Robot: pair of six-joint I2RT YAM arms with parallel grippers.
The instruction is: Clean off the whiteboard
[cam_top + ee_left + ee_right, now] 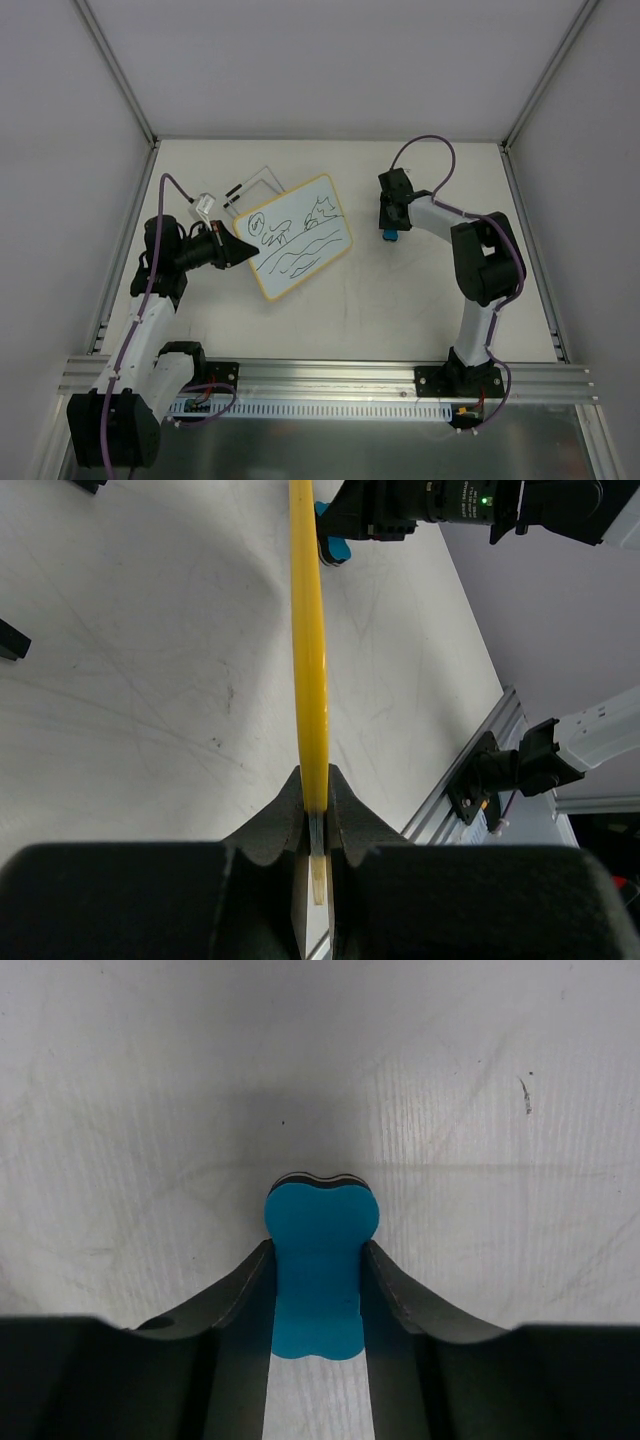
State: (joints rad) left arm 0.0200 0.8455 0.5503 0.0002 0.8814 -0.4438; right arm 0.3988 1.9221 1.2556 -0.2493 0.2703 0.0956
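We count two grippers, each holding one thing. The left gripper [315,780] is clamped on the yellow rim of the single whiteboard [309,630], which the left wrist view shows edge-on, running straight out from between the closed jaws. From above, that gripper [246,250] pinches the board's left short edge. The whiteboard [300,238] sits in the left half of the tabletop [400,320], nearer the far edge than the near one, and is turned at a slant. Its white face carries several black scribbles. We cannot tell whether it rests flat or is raised.

The right gripper [320,1252] has both fingers [240,1295] pressed against the narrow waist of the one blue eraser [320,1260], whose rounded end pokes out past the fingertips. From above, the eraser [389,236] is in the right half of the tabletop, well apart from the board.

One small white object [205,208] lies near the far left corner, just beyond the left arm's wrist.
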